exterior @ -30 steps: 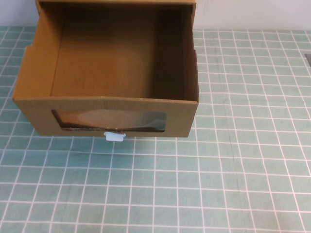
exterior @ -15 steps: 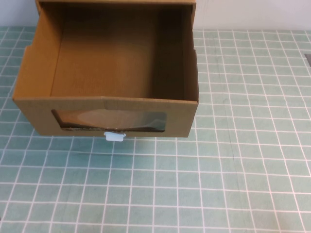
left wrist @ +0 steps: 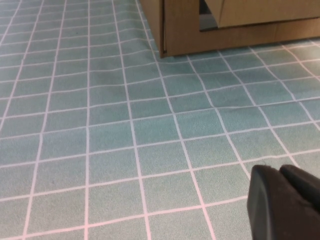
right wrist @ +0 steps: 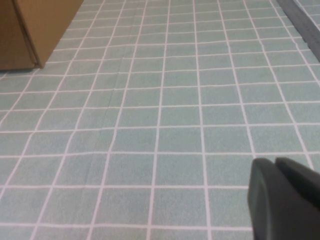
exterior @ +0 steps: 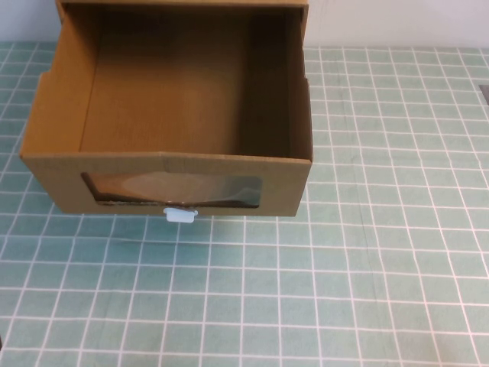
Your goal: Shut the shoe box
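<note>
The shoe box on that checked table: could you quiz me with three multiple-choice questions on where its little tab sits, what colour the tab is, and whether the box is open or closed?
1. Where is the pull tab on the shoe box?
A. above the window
B. below the window
C. on a side wall

2. What colour is the tab?
A. white
B. red
C. black

3. What state is the box in?
A. fully closed
B. drawer pulled out, inside bare
C. drawer pulled out, full of shoes

Answers:
1 B: the pull tab hangs under the clear window.
2 A: it shows white against the brown cardboard.
3 B: the high view looks straight into the empty drawer.

The left gripper and right gripper hover over the table, away from the box.
</note>
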You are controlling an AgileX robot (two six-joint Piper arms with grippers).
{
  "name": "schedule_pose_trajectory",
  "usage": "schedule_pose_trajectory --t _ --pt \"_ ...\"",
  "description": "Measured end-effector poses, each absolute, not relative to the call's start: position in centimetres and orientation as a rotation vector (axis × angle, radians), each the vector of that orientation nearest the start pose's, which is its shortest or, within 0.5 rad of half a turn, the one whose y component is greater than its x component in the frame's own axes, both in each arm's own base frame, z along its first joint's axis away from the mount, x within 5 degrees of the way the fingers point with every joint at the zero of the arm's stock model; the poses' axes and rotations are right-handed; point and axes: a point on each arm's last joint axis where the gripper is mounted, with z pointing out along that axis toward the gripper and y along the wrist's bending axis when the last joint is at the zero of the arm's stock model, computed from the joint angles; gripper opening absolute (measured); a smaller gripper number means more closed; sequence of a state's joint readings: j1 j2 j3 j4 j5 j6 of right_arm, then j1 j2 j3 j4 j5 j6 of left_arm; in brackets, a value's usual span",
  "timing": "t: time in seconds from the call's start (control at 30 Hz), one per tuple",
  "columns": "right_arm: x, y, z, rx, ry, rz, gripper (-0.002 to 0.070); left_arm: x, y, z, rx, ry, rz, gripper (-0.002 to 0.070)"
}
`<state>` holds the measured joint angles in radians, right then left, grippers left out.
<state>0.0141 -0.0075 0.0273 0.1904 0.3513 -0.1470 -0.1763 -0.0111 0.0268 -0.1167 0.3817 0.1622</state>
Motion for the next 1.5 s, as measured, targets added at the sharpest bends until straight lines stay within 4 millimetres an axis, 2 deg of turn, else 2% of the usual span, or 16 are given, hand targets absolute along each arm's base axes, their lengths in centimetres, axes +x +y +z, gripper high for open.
schedule_pose_trajectory --t 1.07,1.5 --pt "5.32 0.67 17.33 -0.028 1.849 0.094 -0.0014 5.06 -1.32 17.0 0.229 1.875 -0.14 -0.0005" --pt "5.32 0.68 17.32 -0.028 1.851 0.094 -0.0014 5.26 -1.28 17.65 0.201 1.803 -0.147 -0.0005"
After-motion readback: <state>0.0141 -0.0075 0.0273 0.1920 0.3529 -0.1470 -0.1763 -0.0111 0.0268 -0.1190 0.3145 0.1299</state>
